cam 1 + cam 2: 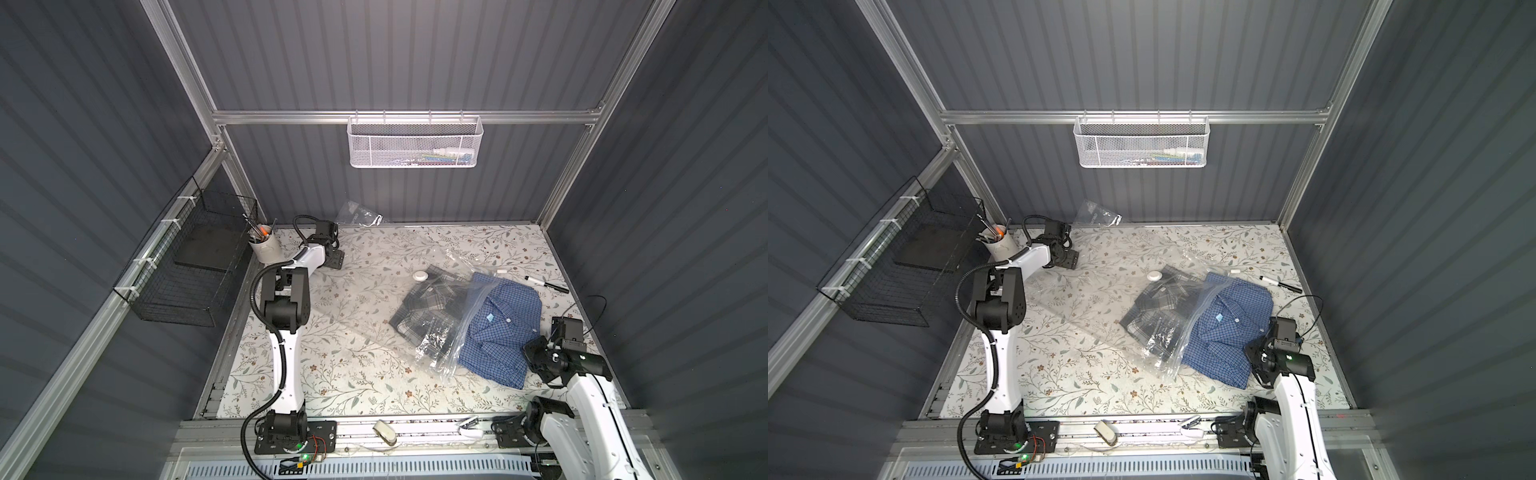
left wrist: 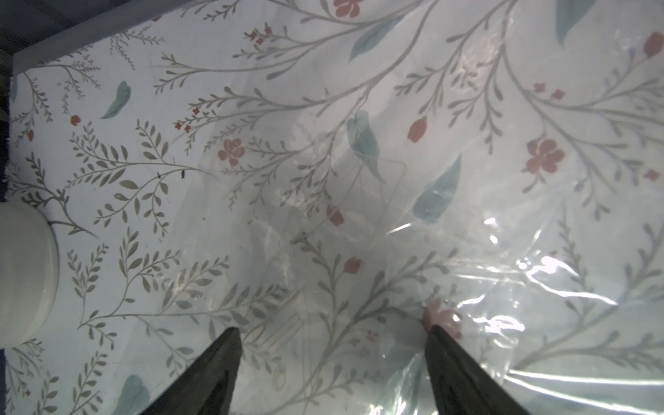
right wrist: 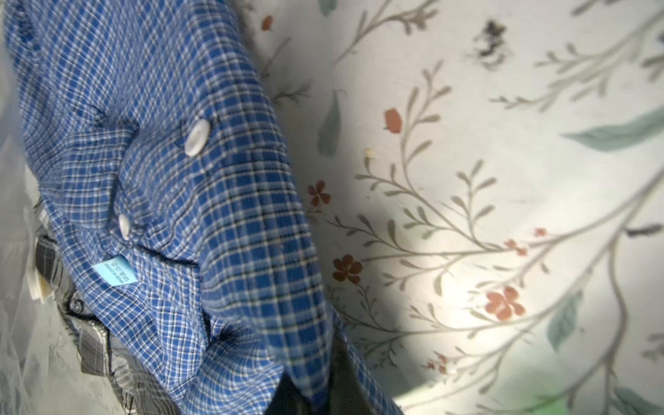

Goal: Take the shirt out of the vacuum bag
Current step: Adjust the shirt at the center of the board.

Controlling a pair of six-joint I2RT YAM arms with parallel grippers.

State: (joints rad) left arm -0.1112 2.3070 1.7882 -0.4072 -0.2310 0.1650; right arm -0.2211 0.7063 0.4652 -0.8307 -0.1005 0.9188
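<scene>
Right gripper (image 1: 534,351) pinches the right edge of the blue checked cotton shirt (image 1: 498,328), which lies mostly outside the mouth of the large clear plastic vacuum bag (image 1: 365,307), toward the floral table's (image 1: 332,395) right edge; left gripper (image 2: 332,330), spread, straddles the bag's far-left end

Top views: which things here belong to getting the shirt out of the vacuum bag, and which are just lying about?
Job: vacuum bag; blue checked shirt, mostly out; grey plaid shirt, inside the bag; right gripper, jaws pinching the blue shirt; left gripper, jaws open.
Lying about: marker; tool cup; small clear bag; white mesh basket; black wire basket.
</scene>
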